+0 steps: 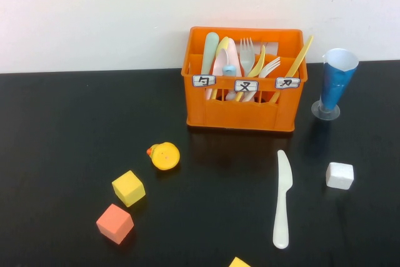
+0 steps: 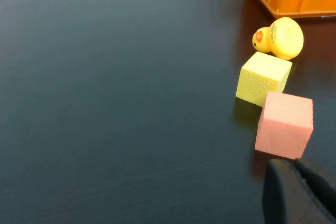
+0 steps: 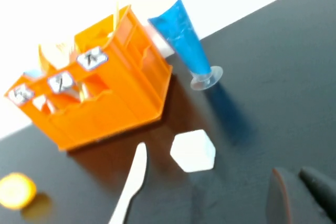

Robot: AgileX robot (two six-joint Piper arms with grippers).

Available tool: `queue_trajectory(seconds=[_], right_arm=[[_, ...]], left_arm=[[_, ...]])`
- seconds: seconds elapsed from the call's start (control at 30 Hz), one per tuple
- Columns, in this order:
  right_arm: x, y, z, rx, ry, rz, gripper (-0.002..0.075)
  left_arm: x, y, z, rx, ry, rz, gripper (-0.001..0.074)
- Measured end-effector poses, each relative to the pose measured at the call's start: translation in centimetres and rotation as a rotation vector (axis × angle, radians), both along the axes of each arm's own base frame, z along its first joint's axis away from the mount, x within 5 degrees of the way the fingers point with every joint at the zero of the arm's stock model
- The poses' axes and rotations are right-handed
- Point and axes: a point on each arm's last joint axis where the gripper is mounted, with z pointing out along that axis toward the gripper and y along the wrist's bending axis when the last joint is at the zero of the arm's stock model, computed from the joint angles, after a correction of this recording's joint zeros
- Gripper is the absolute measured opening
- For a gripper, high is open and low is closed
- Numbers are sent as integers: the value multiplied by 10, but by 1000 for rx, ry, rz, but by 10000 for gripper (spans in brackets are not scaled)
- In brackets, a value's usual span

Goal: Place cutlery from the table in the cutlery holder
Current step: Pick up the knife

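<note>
Just in front of the cutlery holder [image 1: 240, 95], toward its right corner, the cream-white knife [image 1: 282, 199] lies flat on the table [image 1: 62, 142]. A pink spoon [image 1: 226, 64] seemingly stands inside already. Left gripper [image 2: 299, 192] sits near the orange cube [image 2: 284, 124], right gripper [image 3: 302, 195] near the white cube [image 3: 193, 151]; both closed and empty.

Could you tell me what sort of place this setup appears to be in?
Probably a lab tabletop staged for robot practice, not a kitchen: a glossy black table against a bare white wall, toy items like a rubber duck and foam cubes, and a labelled orange cutlery holder. Both hands are raised, left hand, right hand.
</note>
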Motion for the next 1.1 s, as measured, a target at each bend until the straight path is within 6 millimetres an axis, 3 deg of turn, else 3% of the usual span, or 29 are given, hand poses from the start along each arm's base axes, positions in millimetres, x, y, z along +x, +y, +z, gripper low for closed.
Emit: queue_trajectory(seconds=[0.1,0.3,0.5,0.63,0.73,0.9,1.1], right_arm=[[-2,3,13,-106,-32,52,29],[4,8,69,-302,-13,174,29],[40,15,126,-468,212,418,29],[81,13,147,-564,429,569,29],[109,19,155,-625,602,675,29],[156,49,156,-731,821,755,29],[200,100,132,-705,935,807,30]], left_arm=[[0,0,0,0,0,0,-1],[0,0,0,0,0,0,-1],[0,0,0,0,0,0,-1],[0,0,0,0,0,0,-1],[0,0,0,0,0,0,-1],[0,0,0,0,0,0,-1],[0,0,0,0,0,0,-1]])
